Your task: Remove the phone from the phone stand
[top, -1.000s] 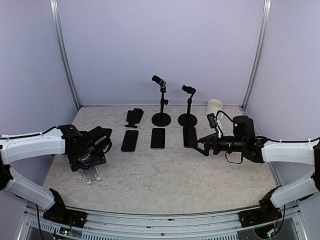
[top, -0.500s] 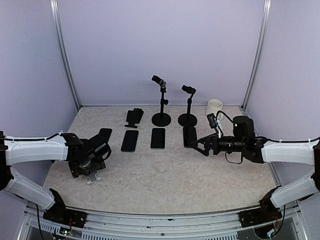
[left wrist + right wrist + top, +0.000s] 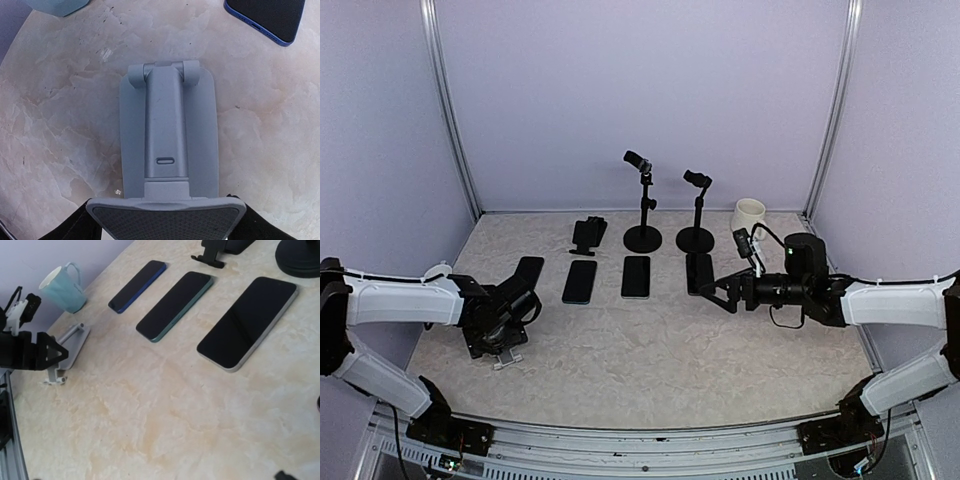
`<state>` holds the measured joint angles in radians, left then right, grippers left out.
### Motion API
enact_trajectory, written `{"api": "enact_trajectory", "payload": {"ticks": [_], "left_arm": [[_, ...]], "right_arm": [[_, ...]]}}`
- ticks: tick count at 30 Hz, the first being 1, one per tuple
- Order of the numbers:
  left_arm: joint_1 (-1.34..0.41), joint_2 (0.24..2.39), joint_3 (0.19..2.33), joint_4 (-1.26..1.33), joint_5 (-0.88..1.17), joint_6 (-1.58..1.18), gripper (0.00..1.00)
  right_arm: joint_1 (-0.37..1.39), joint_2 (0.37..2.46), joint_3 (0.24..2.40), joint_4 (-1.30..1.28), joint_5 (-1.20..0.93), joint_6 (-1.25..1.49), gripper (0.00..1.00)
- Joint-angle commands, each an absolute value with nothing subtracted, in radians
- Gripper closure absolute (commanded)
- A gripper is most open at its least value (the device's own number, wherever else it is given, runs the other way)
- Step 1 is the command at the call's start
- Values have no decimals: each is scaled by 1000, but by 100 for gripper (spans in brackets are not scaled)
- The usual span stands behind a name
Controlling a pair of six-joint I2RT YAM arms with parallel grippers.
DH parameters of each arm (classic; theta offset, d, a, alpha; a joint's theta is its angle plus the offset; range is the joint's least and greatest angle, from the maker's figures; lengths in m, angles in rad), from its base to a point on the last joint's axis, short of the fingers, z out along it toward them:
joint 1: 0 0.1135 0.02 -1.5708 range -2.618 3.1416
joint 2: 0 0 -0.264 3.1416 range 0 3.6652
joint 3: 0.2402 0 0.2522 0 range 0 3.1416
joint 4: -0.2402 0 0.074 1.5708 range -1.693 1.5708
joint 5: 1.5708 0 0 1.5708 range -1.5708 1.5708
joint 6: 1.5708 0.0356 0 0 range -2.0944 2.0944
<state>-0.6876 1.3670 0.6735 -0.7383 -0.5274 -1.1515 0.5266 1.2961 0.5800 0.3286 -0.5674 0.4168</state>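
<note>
The grey phone stand (image 3: 167,150) rests on the table with no phone on it; it also shows in the top view (image 3: 506,356) and the right wrist view (image 3: 68,351). My left gripper (image 3: 165,227) is closing on the stand's black-padded plate, one finger on each side. A blue phone (image 3: 528,270) lies flat on the table just behind it, and shows in the left wrist view (image 3: 266,17) and the right wrist view (image 3: 137,286). My right gripper (image 3: 718,292) is open and empty, well above the table at the right.
Three more phones lie flat in a row: a green one (image 3: 175,305), a silver one (image 3: 247,322) and a dark one (image 3: 698,272). Two microphone stands (image 3: 642,238) (image 3: 695,238), a black holder (image 3: 588,235) and a white mug (image 3: 748,213) stand behind. A teal mug (image 3: 62,290) is near the left wall.
My left gripper has moved down, uncovering more of the blue phone lying on the table. The stand has hardly moved. The right arm is still.
</note>
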Motion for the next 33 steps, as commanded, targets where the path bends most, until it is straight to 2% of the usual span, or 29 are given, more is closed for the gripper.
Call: {"api": "enact_trajectory", "payload": {"ticks": [1,11,17,21,27,33], "left_arm": [[-672,1375,647,-689,-529,-1130,21],[-680,1353,701,-732,-569,-1100,47],[-681,1339,787,-776,-598,-1039,51],[-643,1330,858,-750,-576,-894,52],[-547,1297,955,-612,-442,-588,53],[-434,1354,1082,-528,-322,-425,53]], "right_arm": [[517,1309,568,356,-582,426,0],[517,1318,570,362,-584,431,0],[517,1318,573,359,-584,428,0],[517,1316,573,356,-583,425,0],[517,1311,573,351,-580,423,0],[517,1306,575,343,-576,419,0]]}}
